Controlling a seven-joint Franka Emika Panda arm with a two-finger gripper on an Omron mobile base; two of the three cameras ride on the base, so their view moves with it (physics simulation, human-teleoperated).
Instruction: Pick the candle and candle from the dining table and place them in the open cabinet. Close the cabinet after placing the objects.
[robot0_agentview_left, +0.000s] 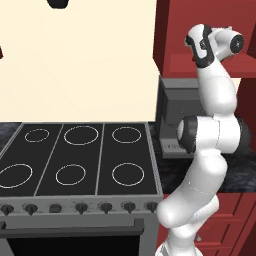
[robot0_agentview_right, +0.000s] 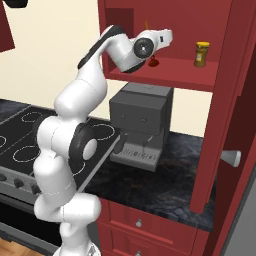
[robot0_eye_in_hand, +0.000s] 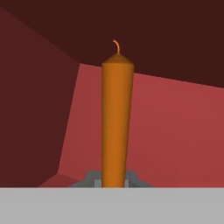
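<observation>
My gripper (robot0_eye_in_hand: 114, 180) is shut on the thin orange taper candle (robot0_eye_in_hand: 116, 122), which stands upright between the fingers. The hand reaches into the open dark red wall cabinet (robot0_agentview_right: 165, 70). In the right base view the taper's wick end (robot0_agentview_right: 146, 25) shows above the hand and its small dark red stand (robot0_agentview_right: 152, 62) just above the shelf. The squat tan-yellow jar candle (robot0_agentview_right: 201, 54) stands on the same shelf, further right. The cabinet's door (robot0_agentview_right: 237, 115) hangs open at the right, silver knob (robot0_agentview_right: 231, 158) facing out. The dining table is out of view.
A grey coffee machine (robot0_agentview_right: 142, 125) stands on the black counter (robot0_agentview_right: 170, 175) directly under the cabinet shelf. A black stove top (robot0_agentview_left: 75, 155) with several burners and a row of knobs lies to the left. Red drawers (robot0_agentview_right: 140, 220) sit below the counter.
</observation>
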